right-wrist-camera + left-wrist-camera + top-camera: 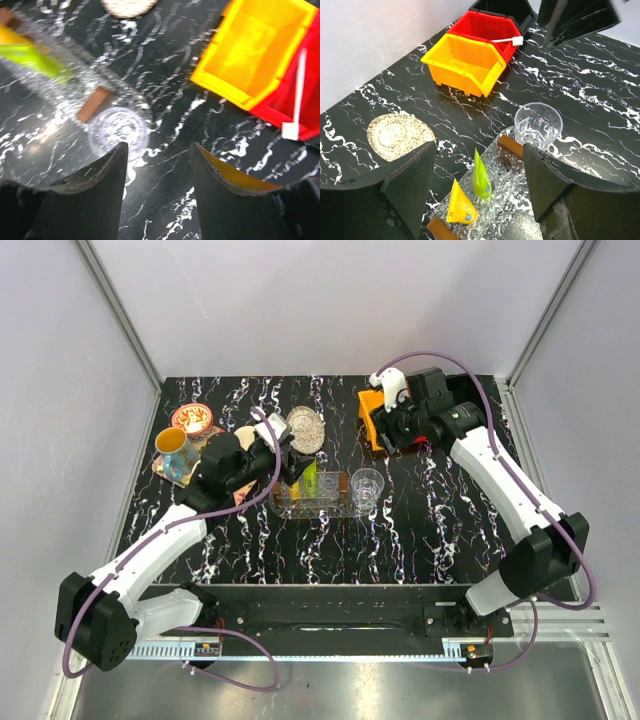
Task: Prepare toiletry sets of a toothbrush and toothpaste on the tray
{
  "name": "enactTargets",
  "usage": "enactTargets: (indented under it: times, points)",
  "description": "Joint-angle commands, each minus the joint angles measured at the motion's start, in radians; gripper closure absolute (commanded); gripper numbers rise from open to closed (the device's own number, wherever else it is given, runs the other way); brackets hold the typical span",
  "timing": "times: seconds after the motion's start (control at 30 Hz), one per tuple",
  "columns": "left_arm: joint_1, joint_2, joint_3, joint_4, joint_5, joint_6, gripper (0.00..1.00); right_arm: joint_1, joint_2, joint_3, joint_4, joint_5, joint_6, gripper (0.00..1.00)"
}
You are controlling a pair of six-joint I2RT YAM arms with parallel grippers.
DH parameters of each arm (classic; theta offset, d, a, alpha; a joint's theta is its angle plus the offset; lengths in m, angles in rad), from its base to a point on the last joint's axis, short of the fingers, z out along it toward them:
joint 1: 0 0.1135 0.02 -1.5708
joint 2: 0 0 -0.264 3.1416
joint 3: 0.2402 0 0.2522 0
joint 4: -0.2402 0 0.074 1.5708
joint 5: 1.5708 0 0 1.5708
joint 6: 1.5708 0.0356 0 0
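The clear rectangular tray (520, 197) holds the orange-yellow toothpaste tube (460, 205) and the lime green tube (481, 177), side by side. My left gripper (479, 155) is open and empty high above them. The white toothbrush (502, 40) lies across the red bin (487, 27); it also shows in the right wrist view (300, 85). My right gripper (157, 150) is open and empty above the table, just in front of the bins. In the top view the tray (335, 508) is at the centre, with my left gripper (292, 468) over it and my right gripper (385, 430) at the bins.
A clear plastic cup (538, 125) stands at the tray's right end. An orange bin (465, 62) sits to the left of the red bin. A round silvery dish (397, 135) lies behind the tray. A colourful square tray with cups (185, 445) is at the far left.
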Motion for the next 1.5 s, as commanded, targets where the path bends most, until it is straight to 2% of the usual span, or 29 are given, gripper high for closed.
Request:
enactTargets:
  times: [0.0, 0.3, 0.43, 0.77, 1.47]
  points:
    - [0.01, -0.032, 0.099, -0.079, -0.035, 0.009, 0.25, -0.09, 0.075, 0.07, 0.044, 0.124, 0.042, 0.42]
    - [0.013, -0.045, 0.103, -0.133, -0.055, 0.046, 0.23, -0.283, 0.254, 0.208, 0.044, 0.179, 0.057, 0.43]
    - [0.015, -0.045, 0.093, -0.131, -0.064, 0.059, 0.23, -0.318, 0.345, 0.278, 0.039, 0.186, 0.043, 0.44]
    - [0.024, -0.036, 0.087, -0.133, -0.064, 0.067, 0.23, -0.351, 0.587, 0.473, 0.001, 0.27, 0.039, 0.45]
    - [0.032, -0.016, 0.076, -0.131, -0.061, 0.072, 0.23, -0.36, 0.874, 0.71, -0.085, 0.296, 0.028, 0.49]
